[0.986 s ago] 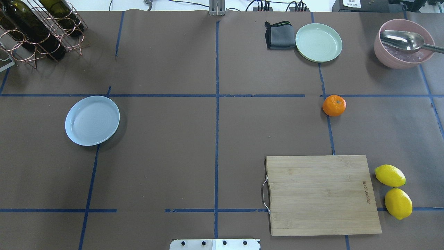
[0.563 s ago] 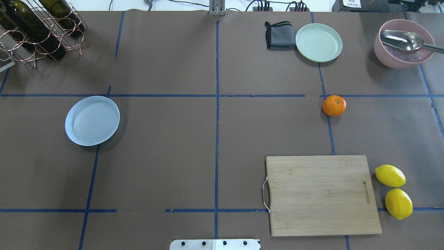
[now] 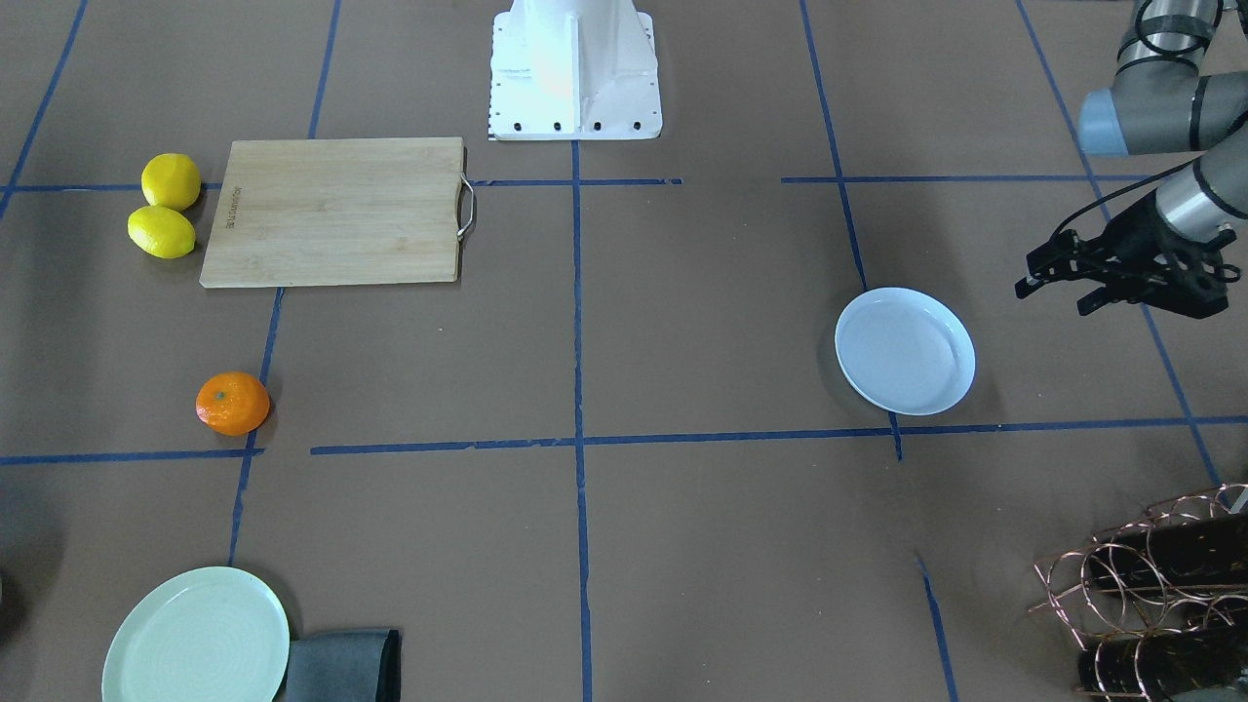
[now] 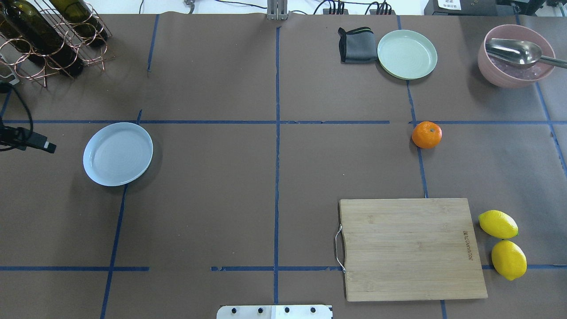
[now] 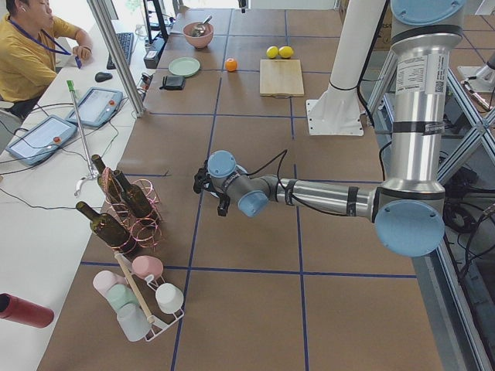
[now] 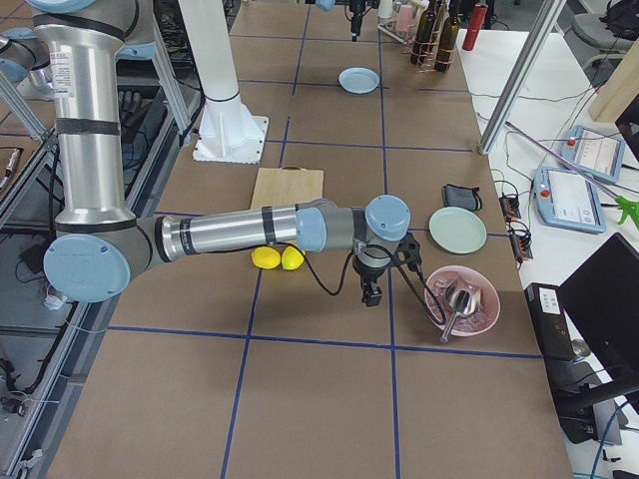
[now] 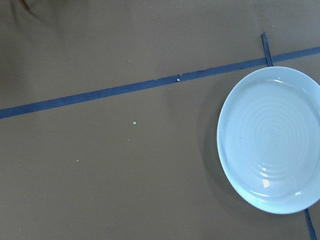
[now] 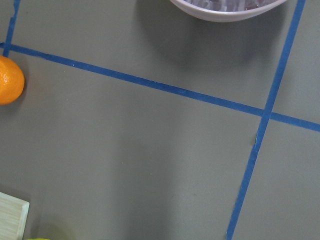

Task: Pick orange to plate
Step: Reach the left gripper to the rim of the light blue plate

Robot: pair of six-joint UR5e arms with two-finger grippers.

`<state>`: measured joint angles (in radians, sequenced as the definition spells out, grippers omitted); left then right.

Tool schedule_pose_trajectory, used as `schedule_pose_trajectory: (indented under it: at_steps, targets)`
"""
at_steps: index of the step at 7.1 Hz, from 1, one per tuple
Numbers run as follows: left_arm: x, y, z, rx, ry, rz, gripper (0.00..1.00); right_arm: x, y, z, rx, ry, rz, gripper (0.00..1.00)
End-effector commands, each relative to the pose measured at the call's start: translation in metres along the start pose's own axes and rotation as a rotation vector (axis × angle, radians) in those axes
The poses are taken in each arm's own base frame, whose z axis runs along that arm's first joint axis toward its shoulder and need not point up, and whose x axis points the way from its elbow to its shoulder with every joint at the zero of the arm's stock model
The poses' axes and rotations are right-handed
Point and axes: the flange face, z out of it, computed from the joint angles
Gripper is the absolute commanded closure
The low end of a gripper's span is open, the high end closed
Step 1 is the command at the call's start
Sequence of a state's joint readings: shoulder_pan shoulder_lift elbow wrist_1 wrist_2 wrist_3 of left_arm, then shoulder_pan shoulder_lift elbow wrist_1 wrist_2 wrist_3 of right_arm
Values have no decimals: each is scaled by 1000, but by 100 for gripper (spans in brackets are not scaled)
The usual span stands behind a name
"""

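The orange [image 4: 426, 134] lies on the table on the right half, by a blue tape line; it shows also in the front view [image 3: 232, 403] and at the left edge of the right wrist view [image 8: 9, 80]. The pale bluish plate [image 4: 118, 153] sits bare on the left half [image 3: 905, 349] and fills the right of the left wrist view [image 7: 272, 140]. My left gripper [image 3: 1053, 296] hovers just outside the plate, open and holding nothing; one fingertip [image 4: 48, 146] pokes in at the overhead view's left edge. My right gripper [image 6: 370, 292] hangs near the pink bowl; it is open and empty.
A wooden cutting board [image 4: 412, 248] lies front right with two lemons [image 4: 498, 223] beside it. At the back right stand a pale green plate [image 4: 406, 54], a grey cloth [image 4: 356, 45] and a pink bowl [image 4: 516, 55] with a spoon. A wire bottle rack [image 4: 48, 35] fills the back left corner.
My left gripper has come into the overhead view at the left edge, level with the plate. The orange and the plate have not moved.
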<state>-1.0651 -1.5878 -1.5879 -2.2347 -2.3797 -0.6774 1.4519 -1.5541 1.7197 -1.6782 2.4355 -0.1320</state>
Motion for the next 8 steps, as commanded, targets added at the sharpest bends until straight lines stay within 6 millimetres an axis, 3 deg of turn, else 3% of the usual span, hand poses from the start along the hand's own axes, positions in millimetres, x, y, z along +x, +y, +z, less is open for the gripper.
schedule_pose_trajectory:
  at_steps: [1,3,4,5,6,7,8]
  targets:
    - [24,-16,44,-8,-38,-25,2,-3,-2,4,-7,-1,-8,0]
    - [31,-14,75,-55,-45,-28,11,-6,-8,5,-9,0,-15,0]
    - [39,-19,76,-52,-38,-37,17,-6,-8,4,-8,-1,-17,0]
    - [41,-18,78,-55,-36,-36,31,-6,-8,4,-8,-1,-17,0]
    - [43,-19,78,-55,-34,-32,73,-7,-9,4,-7,1,-18,0]
    - [48,-22,77,-52,-29,-22,100,-7,-10,3,-6,1,-19,0]
    - [50,-22,77,-51,-24,-24,100,-7,-11,3,-5,1,-22,0]
